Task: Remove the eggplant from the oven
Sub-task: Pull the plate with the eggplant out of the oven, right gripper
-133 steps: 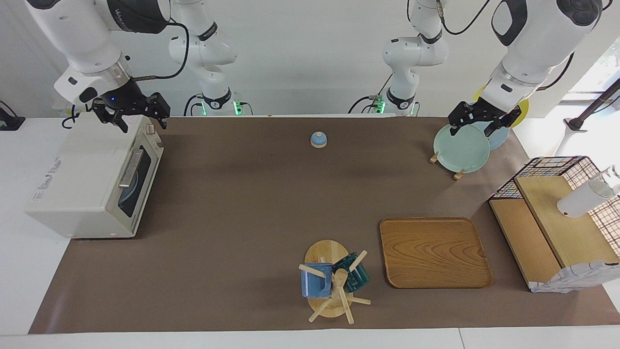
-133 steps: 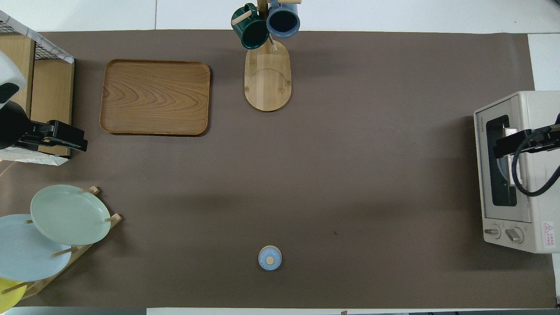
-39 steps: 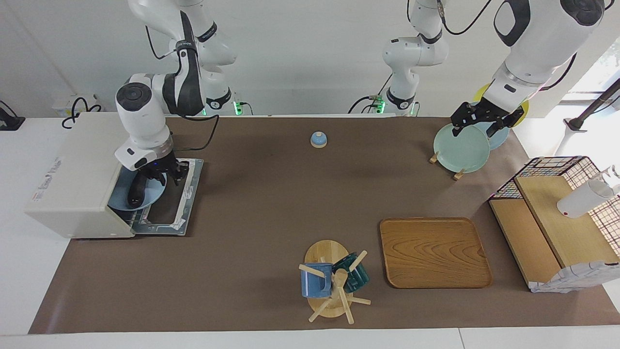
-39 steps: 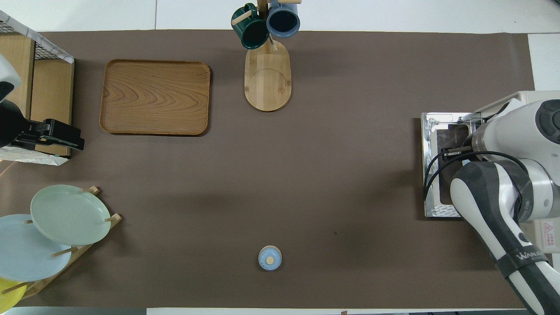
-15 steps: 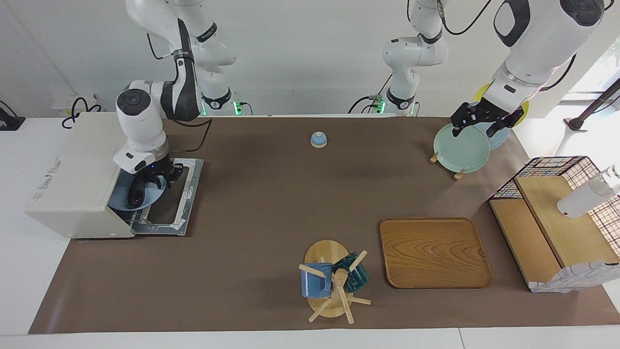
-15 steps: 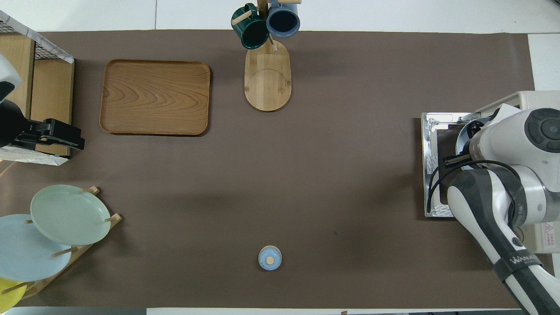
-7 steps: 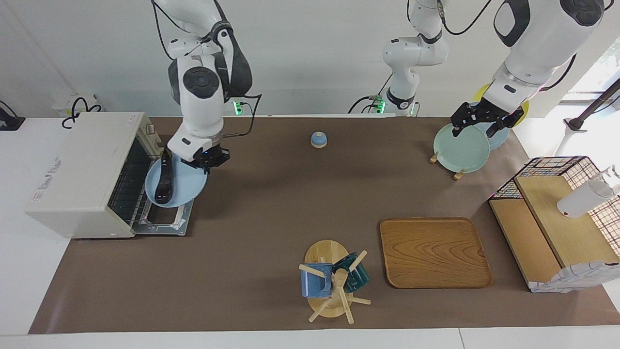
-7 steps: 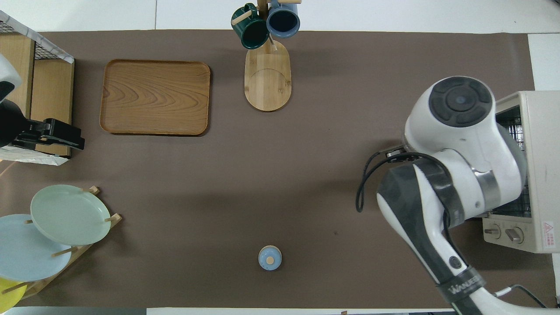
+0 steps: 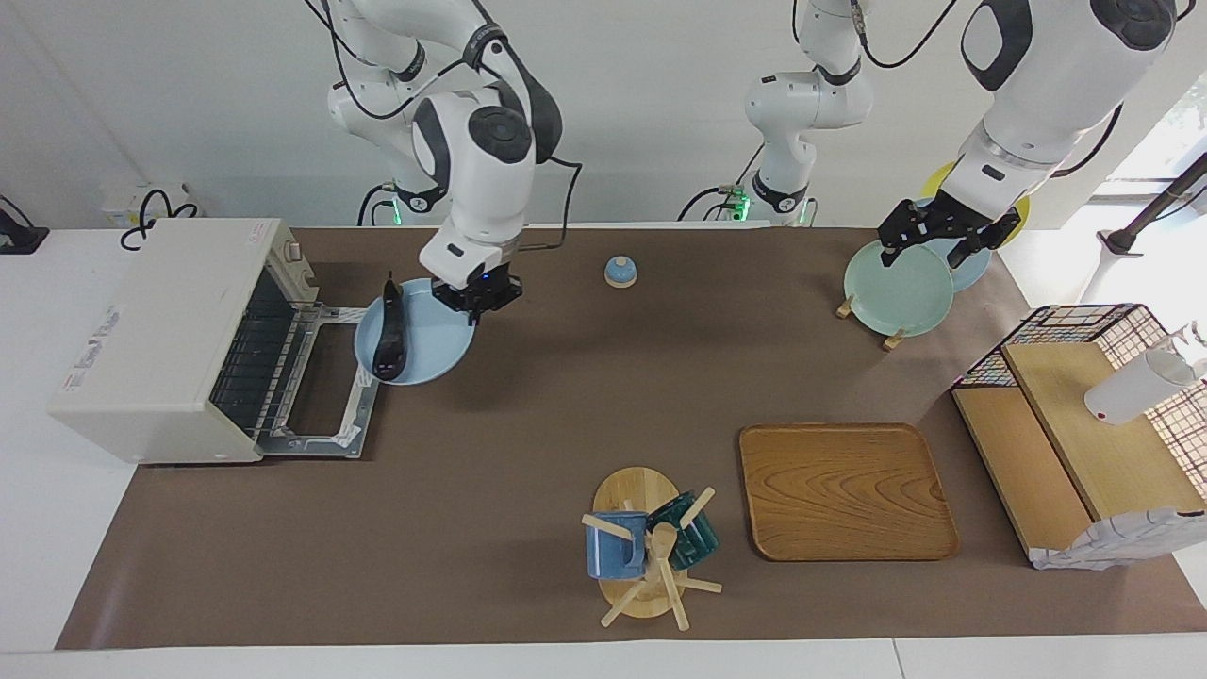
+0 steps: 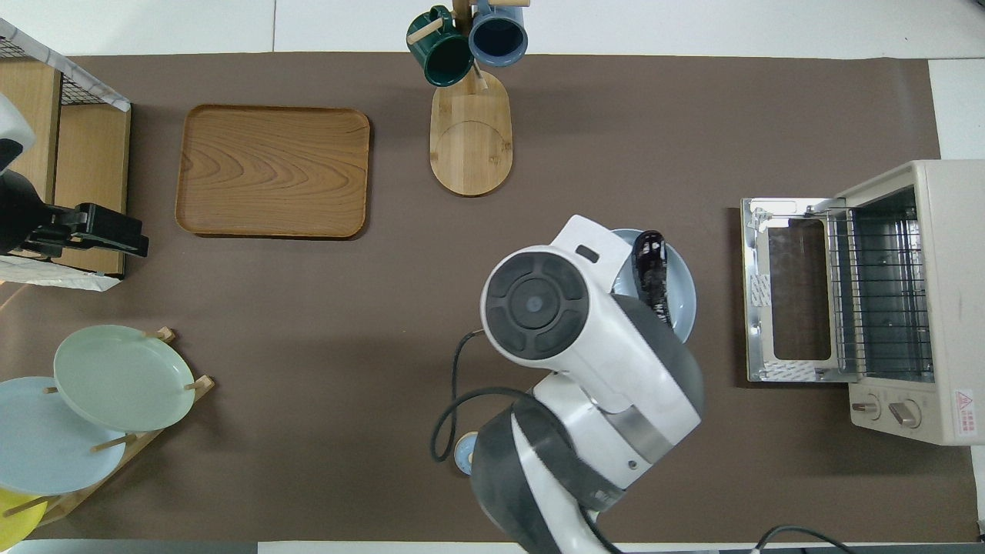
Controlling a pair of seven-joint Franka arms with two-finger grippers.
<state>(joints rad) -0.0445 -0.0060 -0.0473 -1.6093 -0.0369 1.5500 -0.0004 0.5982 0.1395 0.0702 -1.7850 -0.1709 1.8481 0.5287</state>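
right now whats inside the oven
Only its bare wire rack shows inside the oven; the door is down. The eggplant lies on the plate held by the right gripper, outside.

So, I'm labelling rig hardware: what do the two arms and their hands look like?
Both arms are glossy white with dark grey joint bands and round dark caps. The right hand and left hand are black; black cables loop along both arms. A forearm band reads WANDER-like lettering.

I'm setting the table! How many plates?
4: green plate, pale blue plate and yellow plate in the rack; a fourth plate, carrying the eggplant, in the right pincer.
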